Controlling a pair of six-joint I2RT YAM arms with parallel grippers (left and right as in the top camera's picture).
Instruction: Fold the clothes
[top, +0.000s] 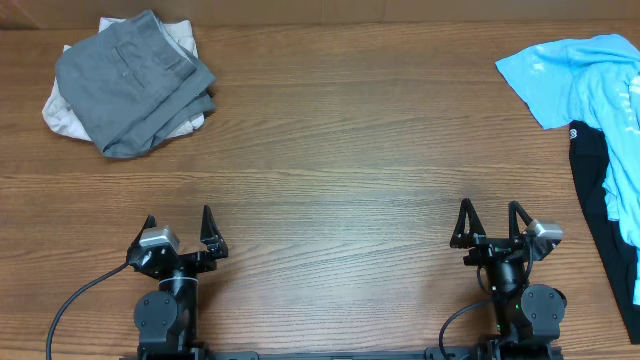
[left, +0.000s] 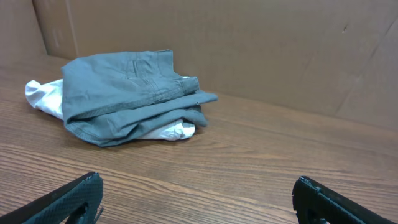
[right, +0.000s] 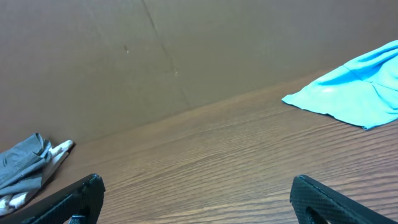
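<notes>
Folded medium-grey shorts (top: 135, 82) lie at the far left on top of a pale beige garment (top: 58, 112); they also show in the left wrist view (left: 124, 93) and at the left edge of the right wrist view (right: 22, 165). A light-blue T-shirt (top: 585, 80) lies crumpled at the far right, also in the right wrist view (right: 354, 93). A black garment (top: 598, 190) lies below it at the right edge. My left gripper (top: 180, 228) (left: 196, 193) and right gripper (top: 490, 220) (right: 196, 193) are open and empty near the front edge, far from the clothes.
The wooden table (top: 330, 150) spans the whole view. A brown cardboard wall (left: 249, 43) stands along its far edge, also in the right wrist view (right: 155, 50). A cable (top: 70, 300) runs from the left gripper.
</notes>
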